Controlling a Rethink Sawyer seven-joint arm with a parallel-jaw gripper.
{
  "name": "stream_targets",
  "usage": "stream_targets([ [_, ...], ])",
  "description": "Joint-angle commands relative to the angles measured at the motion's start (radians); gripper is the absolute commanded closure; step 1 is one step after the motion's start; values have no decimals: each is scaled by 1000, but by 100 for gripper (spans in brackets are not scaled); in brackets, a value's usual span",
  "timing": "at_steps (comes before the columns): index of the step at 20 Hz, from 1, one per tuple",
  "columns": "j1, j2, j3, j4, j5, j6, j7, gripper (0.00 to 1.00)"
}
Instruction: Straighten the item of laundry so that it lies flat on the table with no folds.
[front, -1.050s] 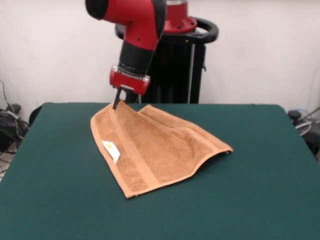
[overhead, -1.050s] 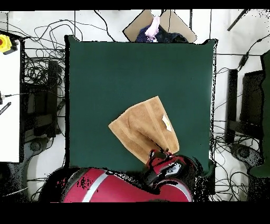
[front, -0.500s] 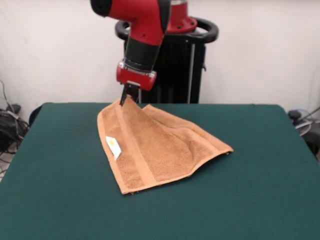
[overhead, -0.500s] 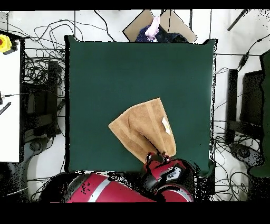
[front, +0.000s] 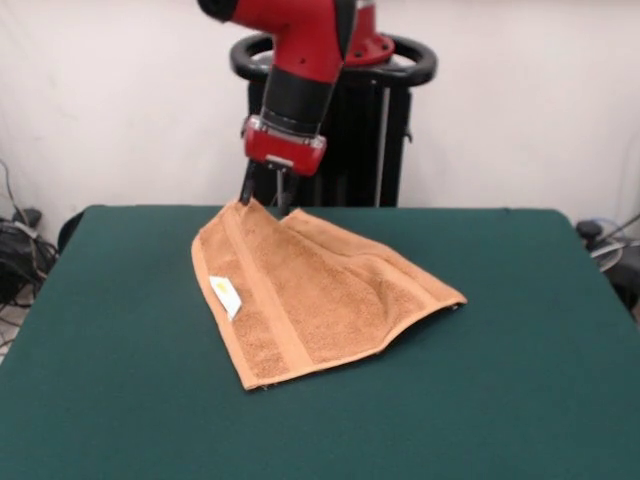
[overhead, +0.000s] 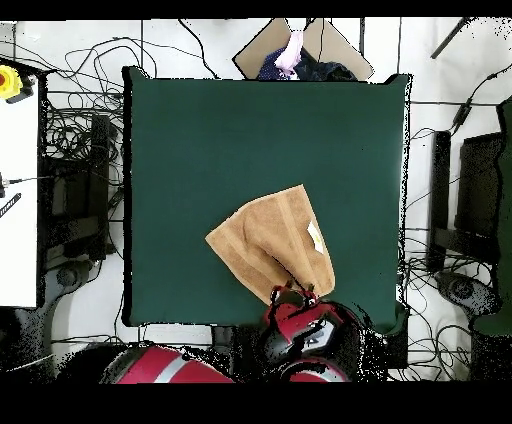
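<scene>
Tangled black cables (overhead: 75, 150) cover the floor. A yellow box (overhead: 10, 82) sits on a white side surface (overhead: 18, 200). A cardboard sheet (overhead: 300, 45) lies nearby.

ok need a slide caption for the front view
Sawyer hand at the raised far corner of a folded tan towel on the green table.

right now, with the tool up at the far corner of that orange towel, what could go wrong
1. The tan-orange terry cloth towel still lies doubled, one layer over another. Pulling one corner may drag both layers along instead of opening the fold.
2. The tool sits at the very tip of the corner, so the cloth could slip free.
3. The towel lies near the dark green felt table's robot-side edge and could slide off.
</scene>
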Motion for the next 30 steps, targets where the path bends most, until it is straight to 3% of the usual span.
stream_targets([
  [1, 12, -168, 197, 86, 151, 215, 115, 0],
  [5, 12, -166, 251, 100, 216, 237, 129, 0],
  [13, -19, 7, 313, 59, 227, 105, 127, 0],
  [21, 58, 94, 264, 21, 273, 45, 147, 0],
  [27, 183, 180, 119, -24, 360, -80, 160, 0],
  [30, 179, 175, 103, -24, 370, -90, 138, 0],
])
